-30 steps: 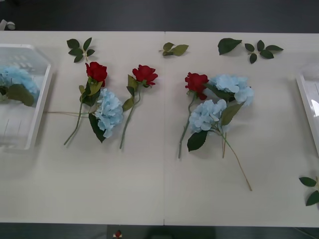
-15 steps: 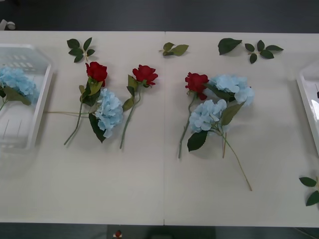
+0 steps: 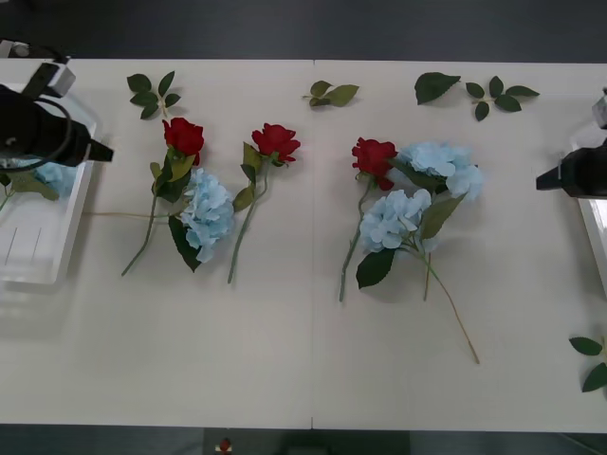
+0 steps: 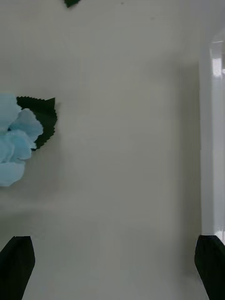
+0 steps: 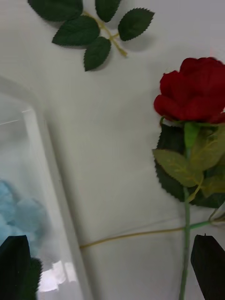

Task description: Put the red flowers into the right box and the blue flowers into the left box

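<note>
Three red flowers lie on the table among three blue flowers. A further blue flower rests inside the left box. My left arm hovers over that box's right rim. Its gripper is open and holds nothing, with the box rim and the leftmost red flower below it. My right arm is beside the right box. The right gripper is open and holds nothing, between a blue flower and the box edge.
Loose green leaf sprigs lie along the table's far side, and one lies near the right edge. A thin stem runs from the left cluster toward the left box.
Both arms have come into the front view, the left over the left box and the right at the right edge. The blue flower in the left box has shifted slightly.
</note>
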Controlling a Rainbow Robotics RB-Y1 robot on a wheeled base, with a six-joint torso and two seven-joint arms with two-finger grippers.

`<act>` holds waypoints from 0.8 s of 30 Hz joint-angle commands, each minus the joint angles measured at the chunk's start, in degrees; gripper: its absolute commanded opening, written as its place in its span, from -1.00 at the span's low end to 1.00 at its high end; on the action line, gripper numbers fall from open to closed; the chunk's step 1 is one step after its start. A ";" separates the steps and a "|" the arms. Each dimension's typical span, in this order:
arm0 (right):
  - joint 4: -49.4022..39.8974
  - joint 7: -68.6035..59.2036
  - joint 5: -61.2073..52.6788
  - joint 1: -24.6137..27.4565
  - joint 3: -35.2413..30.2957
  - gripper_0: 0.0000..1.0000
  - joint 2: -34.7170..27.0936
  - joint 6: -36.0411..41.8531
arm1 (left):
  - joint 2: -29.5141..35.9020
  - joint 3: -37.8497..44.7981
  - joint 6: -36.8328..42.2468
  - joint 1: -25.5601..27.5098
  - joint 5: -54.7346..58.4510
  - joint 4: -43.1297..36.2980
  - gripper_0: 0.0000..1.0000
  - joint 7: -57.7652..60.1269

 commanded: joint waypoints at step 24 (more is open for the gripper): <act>-6.89 -13.89 16.97 -0.08 6.55 1.00 16.52 -0.27 | -9.73 -14.52 -30.04 -1.35 -15.17 9.89 1.00 5.10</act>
